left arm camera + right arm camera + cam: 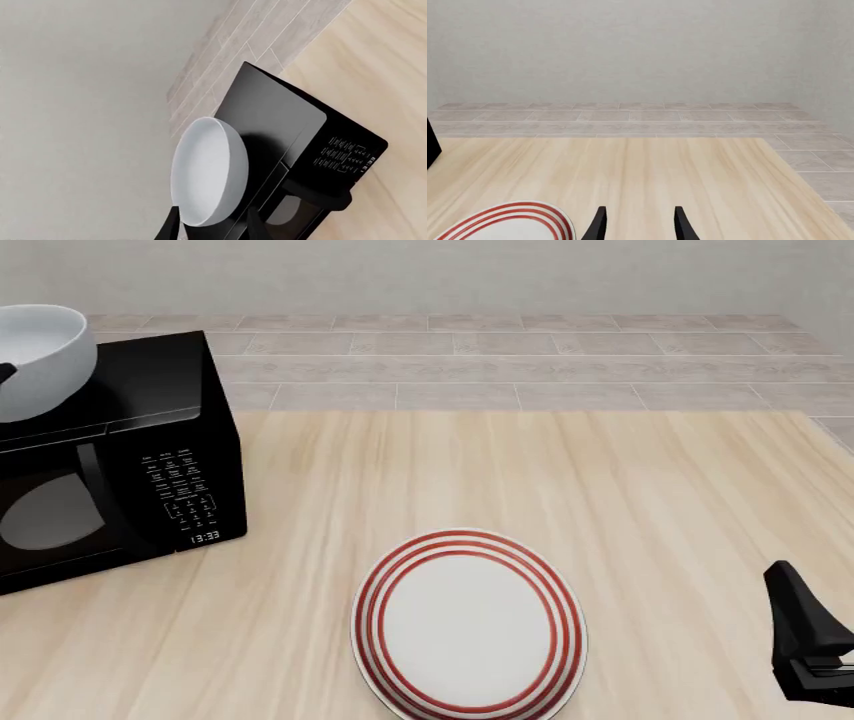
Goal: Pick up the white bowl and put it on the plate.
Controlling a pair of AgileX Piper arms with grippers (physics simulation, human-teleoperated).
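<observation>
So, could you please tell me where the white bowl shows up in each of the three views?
Left wrist view: the white bowl sits low in the middle, between the left end effector fingers.
Front view: far upper left, above the microwave.
Right wrist view: not in it.
Shared landmark: the microwave under the bowl.

Simulated kitchen corner
Black microwave point(120, 460) on a light wood counter point(641, 500), tiled floor point(534, 370), plain wall point(467, 275).
</observation>
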